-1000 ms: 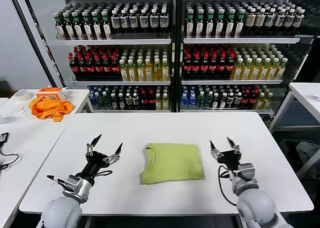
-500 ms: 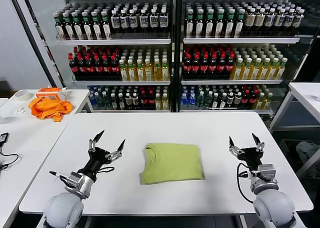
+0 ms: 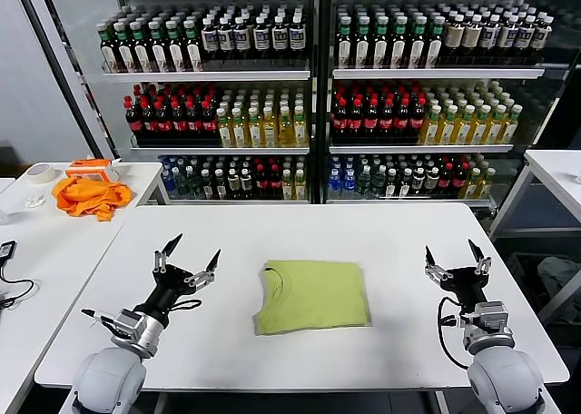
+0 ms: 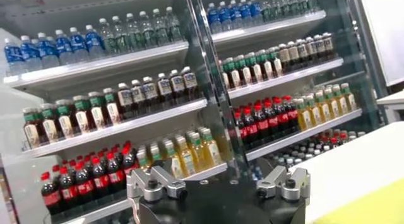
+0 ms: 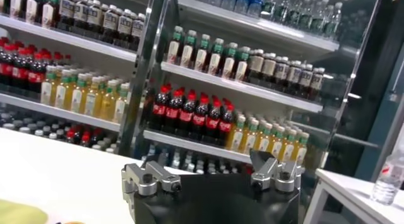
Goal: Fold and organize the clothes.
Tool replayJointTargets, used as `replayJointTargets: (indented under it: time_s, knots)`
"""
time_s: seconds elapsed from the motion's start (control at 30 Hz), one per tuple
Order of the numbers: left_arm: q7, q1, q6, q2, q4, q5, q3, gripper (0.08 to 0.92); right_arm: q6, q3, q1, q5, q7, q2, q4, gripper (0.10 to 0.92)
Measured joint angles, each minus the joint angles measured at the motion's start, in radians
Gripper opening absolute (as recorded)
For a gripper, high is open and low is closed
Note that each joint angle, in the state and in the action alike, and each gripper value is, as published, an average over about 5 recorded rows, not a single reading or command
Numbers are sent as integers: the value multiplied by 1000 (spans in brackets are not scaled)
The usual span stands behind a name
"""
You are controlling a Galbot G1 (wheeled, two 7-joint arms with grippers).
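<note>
The lime yellow-green T-shirt (image 3: 310, 295) lies folded into a neat rectangle at the middle of the white table (image 3: 300, 228), collar side toward the left; no print shows. My left gripper (image 3: 187, 259) is open and empty, raised above the table left of the shirt, fingers pointing forward. My right gripper (image 3: 454, 259) is open and empty, raised right of the shirt, well apart from it. A corner of the shirt shows in the left wrist view (image 4: 379, 209) and in the right wrist view (image 5: 12, 212).
Drink shelves (image 3: 309, 87) full of bottles stand behind the table. A bright orange cloth (image 3: 89, 196), a tape roll (image 3: 39, 172) and an orange box (image 3: 91, 167) lie on a side table at the left. Another white table (image 3: 558, 173) stands at the right.
My right gripper has moved right, away from the shirt, toward the table's right edge. My left gripper has shifted slightly left. The shirt has not moved.
</note>
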Motion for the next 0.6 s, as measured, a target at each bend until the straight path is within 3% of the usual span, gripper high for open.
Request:
replayJointTargets:
  time_s: [0.6]
  knots:
    - [10, -33, -21, 18, 28, -6, 9, 823, 77, 40, -24, -58, -21, -14, -20, 823]
